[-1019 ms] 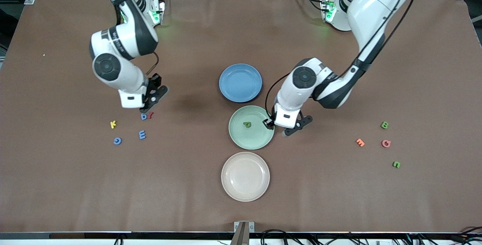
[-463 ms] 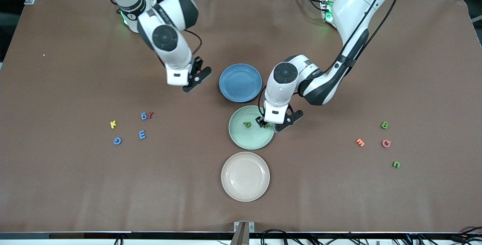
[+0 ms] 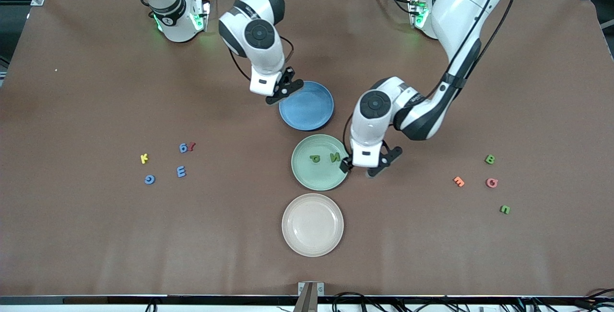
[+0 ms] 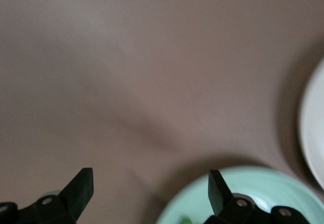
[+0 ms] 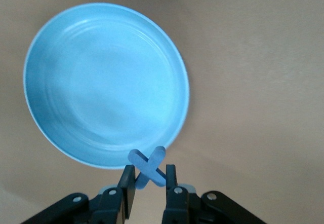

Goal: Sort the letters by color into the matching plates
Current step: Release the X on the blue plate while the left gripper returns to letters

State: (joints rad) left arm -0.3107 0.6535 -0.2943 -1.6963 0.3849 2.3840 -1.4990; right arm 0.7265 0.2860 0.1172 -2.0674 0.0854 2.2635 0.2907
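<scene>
- My right pincer [image 5: 150, 176] hangs over the edge of the blue plate [image 3: 309, 110], on the rim toward the right arm's end of the bench [image 3: 96, 235]. Its fingers are pressed onto a blue X [image 5: 147, 167], pinching it between the tips.
- My left pincer [image 3: 357, 168] is over the rim of the green plate [image 3: 307, 180], on the side toward the left arm's end. Its fingers are spread wide with nothing between them.
- The 3 plates sit in a row down the middle of the bench: the blue plate farthest from the front camera, the green plate next, and the cream plate [image 3: 312, 225] nearest.
- 2 green letters lie in the green plate, a P [image 3: 314, 158] and an N [image 3: 334, 158], side by side but apart. The N is the one closer to my left pincer.
- Toward the right arm's end lie 5 loose letters: a yellow K [image 3: 144, 158], a blue letter [image 3: 183, 148] touching a dark red letter [image 3: 191, 146], a blue E [image 3: 181, 172] and a blue G [image 3: 149, 179].
- Toward the left arm's end lie 4 more: a green B [image 3: 490, 159], an orange letter [image 3: 458, 181], a pink letter [image 3: 491, 183] and a green U [image 3: 504, 210], which is the nearest to the front camera.
</scene>
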